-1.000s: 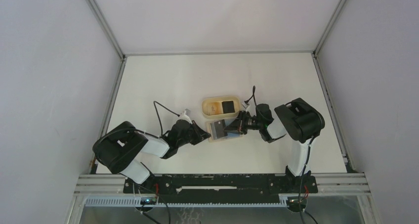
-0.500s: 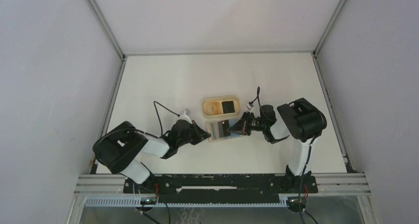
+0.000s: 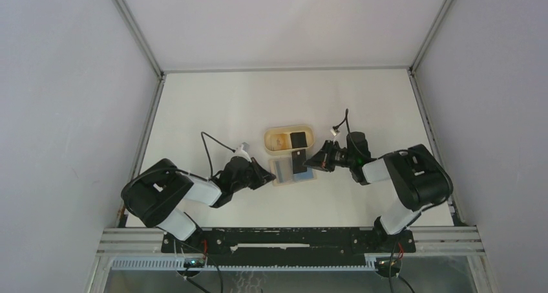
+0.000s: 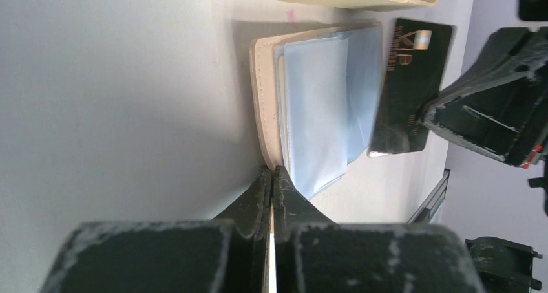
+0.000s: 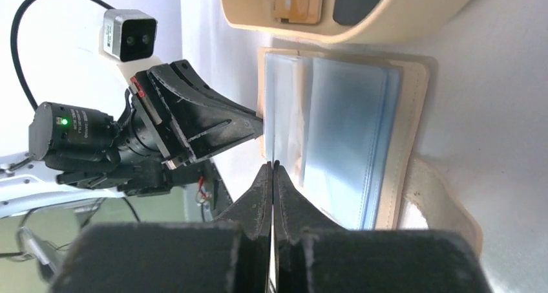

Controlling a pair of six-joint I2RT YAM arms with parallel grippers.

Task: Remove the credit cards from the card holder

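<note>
The beige card holder [image 3: 282, 172] lies open on the table, its blue plastic sleeves [image 4: 316, 105] facing up. My left gripper [image 4: 271, 170] is shut on the holder's near-left edge and pins it down. My right gripper [image 3: 311, 162] is shut on a black credit card [image 4: 407, 86] that is out of the sleeves and hangs just over the holder's right side. In the right wrist view this card is edge-on between the shut fingers [image 5: 273, 163]. A second black card [image 3: 298, 139] and a tan-brown card [image 5: 297, 0] lie in the oval tray.
The oval tan tray [image 3: 268, 138] stands directly behind the card holder, touching or almost touching it. The holder's closing tab [image 5: 439, 196] sticks out on its right side. Grey walls and metal rails [image 3: 152, 112] border the white table.
My right gripper has shut on the black card and drawn it rightward out of the holder's sleeve, the right arm swinging outward. The left gripper has stayed put on the holder.
</note>
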